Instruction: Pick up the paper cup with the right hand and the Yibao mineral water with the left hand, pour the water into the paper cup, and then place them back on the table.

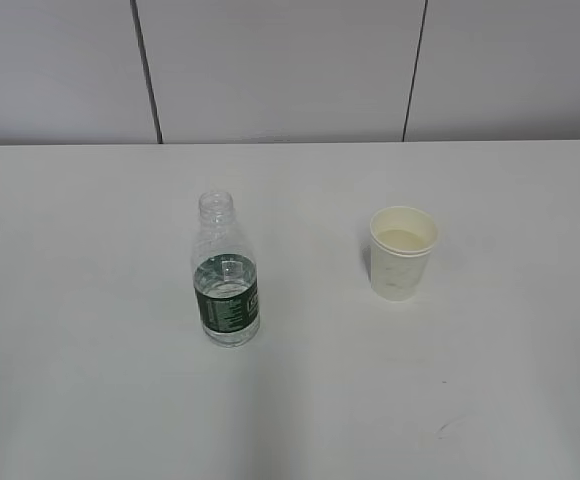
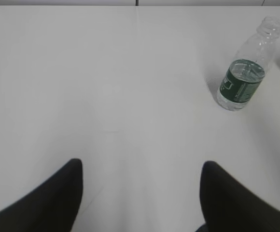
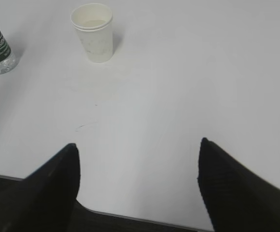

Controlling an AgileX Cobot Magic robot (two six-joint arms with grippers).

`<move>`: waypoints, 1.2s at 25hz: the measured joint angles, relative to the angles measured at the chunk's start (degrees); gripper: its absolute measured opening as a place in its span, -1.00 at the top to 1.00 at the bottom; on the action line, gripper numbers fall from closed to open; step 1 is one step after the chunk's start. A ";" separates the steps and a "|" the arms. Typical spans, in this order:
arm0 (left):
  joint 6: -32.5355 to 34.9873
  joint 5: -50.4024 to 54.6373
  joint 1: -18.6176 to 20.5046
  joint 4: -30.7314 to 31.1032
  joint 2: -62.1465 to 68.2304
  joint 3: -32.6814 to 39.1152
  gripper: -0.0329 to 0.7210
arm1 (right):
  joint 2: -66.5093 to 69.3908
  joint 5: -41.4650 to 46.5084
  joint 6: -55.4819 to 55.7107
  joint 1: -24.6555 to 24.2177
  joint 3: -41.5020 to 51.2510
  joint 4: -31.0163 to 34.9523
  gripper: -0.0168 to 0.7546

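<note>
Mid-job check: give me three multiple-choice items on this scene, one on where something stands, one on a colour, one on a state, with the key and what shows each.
1. In the exterior view, where does the paper cup stand relative to the Yibao mineral water?
A. To its right, apart from it
B. To its left, touching it
C. Stacked on top of it

2. What colour is the bottle's label band?
A. Red
B. Dark green
C. Yellow

3. How is the bottle's neck?
A. Closed with a blue cap
B. Plugged with a straw
C. Open, no cap

Key: 1 A, bare table shows between them; 2 B, the band around its lower body is dark green; 3 C, the clear neck ends in an open rim.
</note>
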 joint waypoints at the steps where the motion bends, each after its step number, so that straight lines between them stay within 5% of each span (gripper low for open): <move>1: 0.00 0.00 0.00 0.00 0.00 0.00 -0.33 | 0.00 0.00 0.00 0.00 0.00 0.00 -0.58; 30: 0.00 0.00 0.00 -0.86 0.00 0.00 -0.33 | 0.00 0.00 0.00 0.00 0.00 0.00 -0.58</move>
